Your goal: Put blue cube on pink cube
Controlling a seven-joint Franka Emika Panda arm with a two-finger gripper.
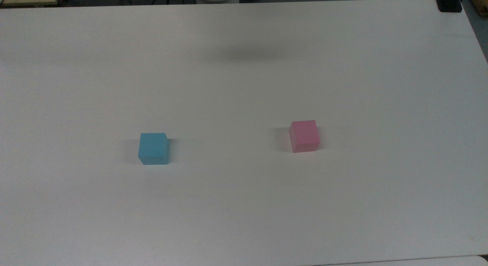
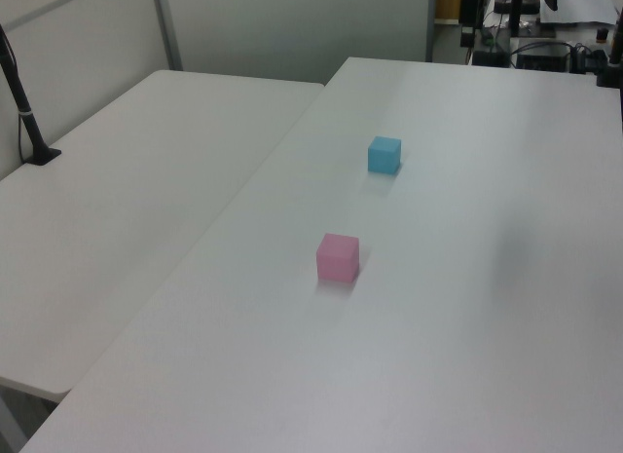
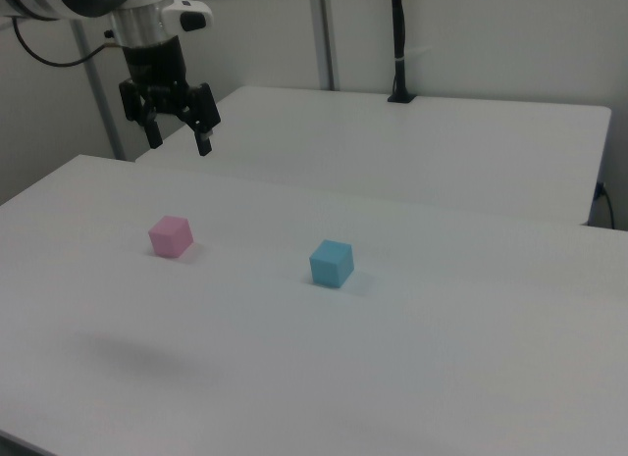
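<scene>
The blue cube (image 1: 153, 148), pale and matte, sits left of centre in the top view, well apart from the pink cube (image 1: 304, 135) at right of centre. Both rest on a plain white table (image 1: 244, 205), a second one alongside. My jaws (image 3: 179, 139) hang open and empty at the right view's upper left.

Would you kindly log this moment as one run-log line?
gripper: open, raised, empty | blue cube: on table, untouched | pink cube: on table, apart | stack: not done

Lab — bare white tables (image 2: 146, 180), partition walls.
</scene>
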